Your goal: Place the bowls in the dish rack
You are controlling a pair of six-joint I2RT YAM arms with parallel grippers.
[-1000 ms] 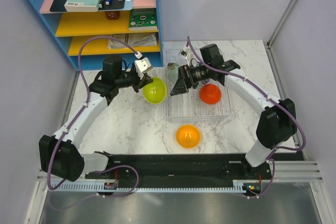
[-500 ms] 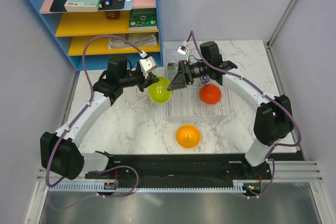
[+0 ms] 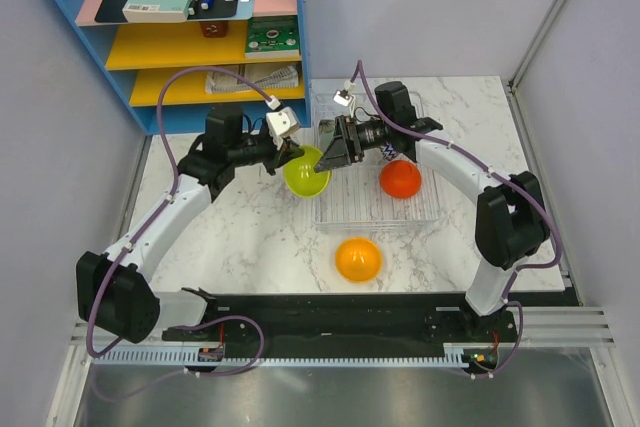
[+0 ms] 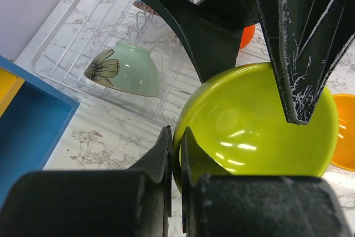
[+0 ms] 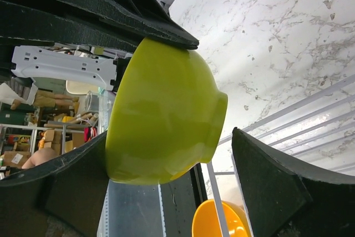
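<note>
My left gripper [image 3: 292,155] is shut on the rim of the lime green bowl [image 3: 306,173] and holds it at the left edge of the clear dish rack [image 3: 425,209]. In the left wrist view its jaws [image 4: 176,154] pinch the bowl's wall [image 4: 260,120]. My right gripper [image 3: 322,161] is open, with its fingers [image 5: 277,187] on either side of the lime bowl [image 5: 161,115]. The red bowl [image 3: 400,179] and the pale grey-green bowl [image 4: 125,70] sit in the rack. The patterned bowl [image 3: 388,151] lies mostly hidden under the right arm. The orange bowl [image 3: 358,259] sits on the table in front of the rack.
A blue-and-yellow shelf unit [image 3: 180,37] with books and pens stands at the back left. Grey walls close both sides. The arms' black base rail [image 3: 340,317] runs along the near edge.
My left gripper has carried the lime bowl right, to the rack's left edge. My right gripper has swung left and now straddles that bowl.
</note>
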